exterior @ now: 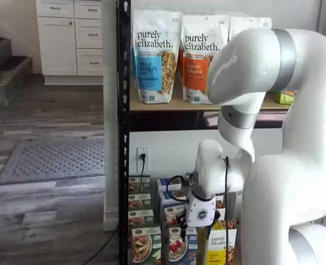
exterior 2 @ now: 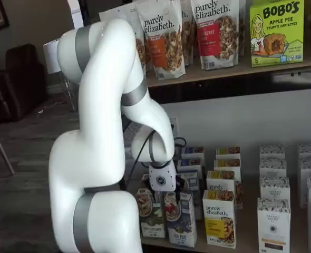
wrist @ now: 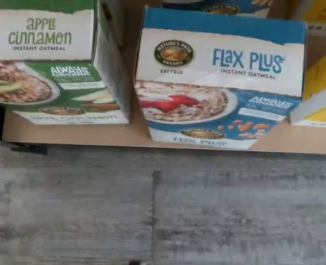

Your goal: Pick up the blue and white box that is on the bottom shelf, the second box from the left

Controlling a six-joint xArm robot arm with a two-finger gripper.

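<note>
Green-and-white Apple Cinnamon carton [wrist: 52,61] stands at the left, just beside the blue and white box [wrist: 218,83], the Flax Plus oatmeal, upright at the front edge of the bottom shelf [wrist: 135,135], printed face outward. A yellow-and-white carton [wrist: 323,88] crowds its right side. Above it hangs the gripper [exterior 2: 163,192]; its fingers spread wide, holding nothing.

My wrist view reads "Flax Plus Instant Oatmeal" and "Nature's Path Organic" on the blue and white box [wrist: 221,83], "Apple Cinnamon Instant Oatmeal" on the green-and-white carton [wrist: 47,61]; the shelf views read "purely elizabeth." on upper pouches [exterior: 153,55], "BOBO'S Apple Pie" on a green box [exterior 2: 277,31]
</note>
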